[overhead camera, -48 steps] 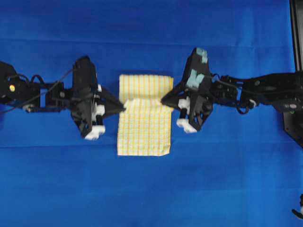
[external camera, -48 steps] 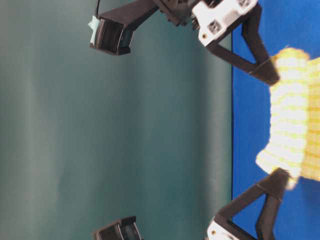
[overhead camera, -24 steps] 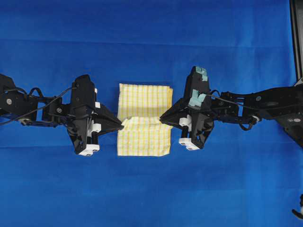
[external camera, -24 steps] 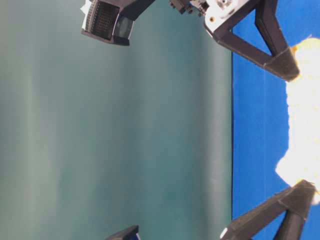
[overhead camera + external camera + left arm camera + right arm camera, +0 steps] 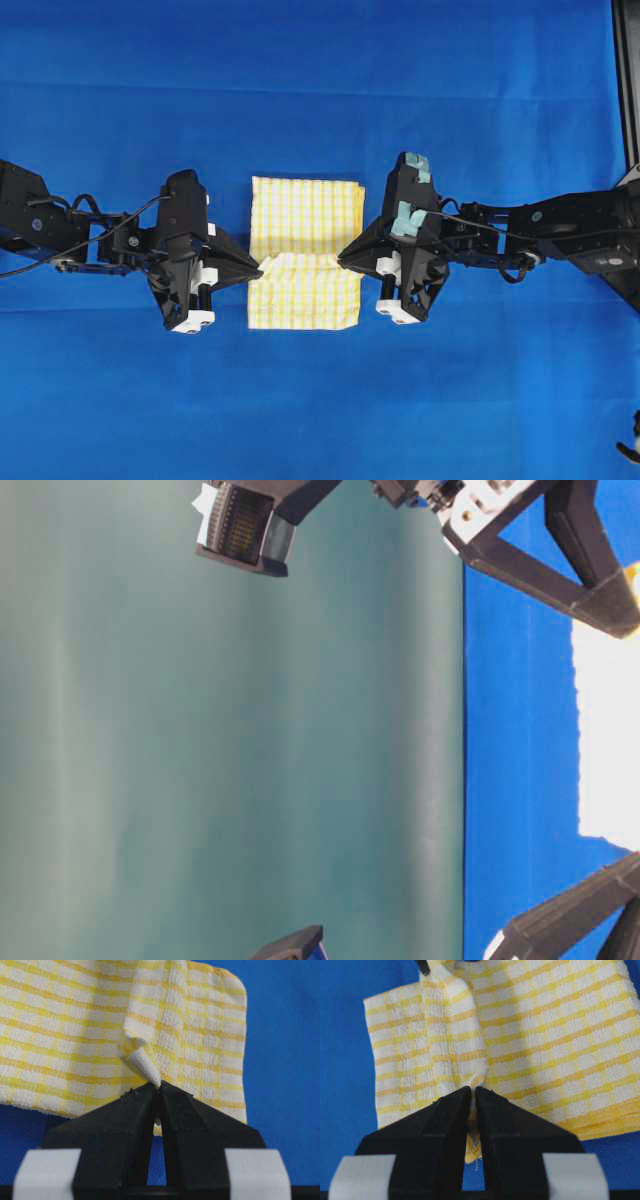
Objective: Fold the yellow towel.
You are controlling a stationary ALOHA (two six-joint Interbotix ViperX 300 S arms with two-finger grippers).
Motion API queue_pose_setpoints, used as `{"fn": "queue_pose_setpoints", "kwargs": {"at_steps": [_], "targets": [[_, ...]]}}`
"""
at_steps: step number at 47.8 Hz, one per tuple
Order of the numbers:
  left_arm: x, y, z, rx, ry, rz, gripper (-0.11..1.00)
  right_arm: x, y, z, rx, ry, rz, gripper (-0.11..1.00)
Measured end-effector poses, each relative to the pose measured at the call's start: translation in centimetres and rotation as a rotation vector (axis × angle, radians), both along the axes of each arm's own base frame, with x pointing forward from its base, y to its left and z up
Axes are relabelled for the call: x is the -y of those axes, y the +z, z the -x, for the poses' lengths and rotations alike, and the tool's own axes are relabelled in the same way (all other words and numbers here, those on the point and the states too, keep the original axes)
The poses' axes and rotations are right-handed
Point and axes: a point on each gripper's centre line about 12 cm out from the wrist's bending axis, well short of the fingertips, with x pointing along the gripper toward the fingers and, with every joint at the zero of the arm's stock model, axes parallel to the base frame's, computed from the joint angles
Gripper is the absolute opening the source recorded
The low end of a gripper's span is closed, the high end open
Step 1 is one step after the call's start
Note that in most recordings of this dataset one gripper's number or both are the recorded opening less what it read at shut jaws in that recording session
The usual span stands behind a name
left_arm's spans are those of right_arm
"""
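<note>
The yellow towel (image 5: 305, 215), checked yellow and white, lies on the blue table cover between my two arms. A doubled layer is drawn over it, and its free edge runs across the cloth at the height of the fingertips. My left gripper (image 5: 259, 270) is shut on the towel's left edge, and in the left wrist view a pinched corner of the towel (image 5: 145, 1062) rises from the left gripper (image 5: 159, 1086). My right gripper (image 5: 342, 258) is shut on the right edge; the towel (image 5: 545, 1035) bunches between the tips of the right gripper (image 5: 473, 1090).
The blue table cover (image 5: 320, 400) spreads all round the towel. A black frame (image 5: 628, 80) runs down the right edge. In the table-level view the towel (image 5: 610, 740) glares white and a grey-green wall (image 5: 230, 740) fills the left.
Both grippers have carried the held towel edge toward the near side and down, drawing the layer further over the cloth. The raised hump has flattened.
</note>
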Motion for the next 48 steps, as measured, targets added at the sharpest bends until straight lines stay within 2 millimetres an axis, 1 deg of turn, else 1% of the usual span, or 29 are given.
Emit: {"fn": "queue_pose_setpoints", "kwargs": {"at_steps": [2,4,7,9,11,13,15,16,19,21,23,25,27,34,38,43,48], "targets": [[0.0,-0.1,0.0,-0.008,-0.001,0.000,0.01,-0.1,0.1,0.0,0.003,0.002,0.001,0.10],[0.0,-0.1,0.0,-0.014,-0.002,0.000,0.02,-0.1,0.1,0.0,0.003,0.002,0.000,0.15],[0.1,0.0,0.0,-0.018,-0.003,0.002,0.02,-0.2,0.1,-0.1,0.005,0.007,0.002,0.31],[0.1,0.1,-0.1,-0.019,-0.003,0.005,0.05,-0.3,0.3,-0.3,0.011,0.009,0.000,0.43],[0.3,0.6,-0.2,-0.006,-0.010,0.005,0.13,-0.5,0.5,-0.4,0.015,0.014,0.000,0.54],[0.6,1.2,-0.3,0.007,-0.017,0.008,0.23,-0.7,0.7,-0.6,0.024,0.018,-0.003,0.67],[0.8,1.8,-0.3,0.024,-0.024,0.011,0.35,-1.1,0.8,-0.8,0.029,0.029,-0.003,0.74],[1.0,2.1,-0.4,0.031,-0.029,0.012,0.41,-1.2,0.9,-0.8,0.030,0.032,-0.002,0.76],[1.7,3.3,-0.2,0.051,-0.053,0.014,0.62,-1.8,1.1,-0.8,0.035,0.048,-0.002,0.75],[2.0,3.9,-0.1,0.062,-0.066,0.017,0.73,-2.0,1.2,-0.8,0.038,0.055,-0.002,0.74],[2.3,4.4,0.1,0.066,-0.074,0.020,0.82,-2.2,1.5,-0.8,0.047,0.060,-0.004,0.74],[2.3,4.8,0.3,0.064,-0.077,0.023,0.89,-2.2,1.8,-0.7,0.055,0.063,-0.003,0.74],[2.2,5.0,0.5,0.057,-0.076,0.024,0.90,-2.3,2.3,-0.5,0.067,0.065,-0.002,0.74],[2.2,5.6,1.2,0.033,-0.088,0.022,0.83,-2.0,4.0,0.4,0.109,0.078,0.015,0.74],[2.0,6.2,1.7,0.022,-0.094,0.017,0.81,-1.7,5.4,1.6,0.141,0.099,0.040,0.73],[1.0,7.6,2.8,0.034,-0.086,0.008,0.81,-1.3,7.3,3.1,0.193,0.117,0.069,0.73],[0.4,9.2,4.2,0.081,-0.091,-0.014,0.81,-0.7,9.2,5.2,0.252,0.135,0.109,0.73]]}}
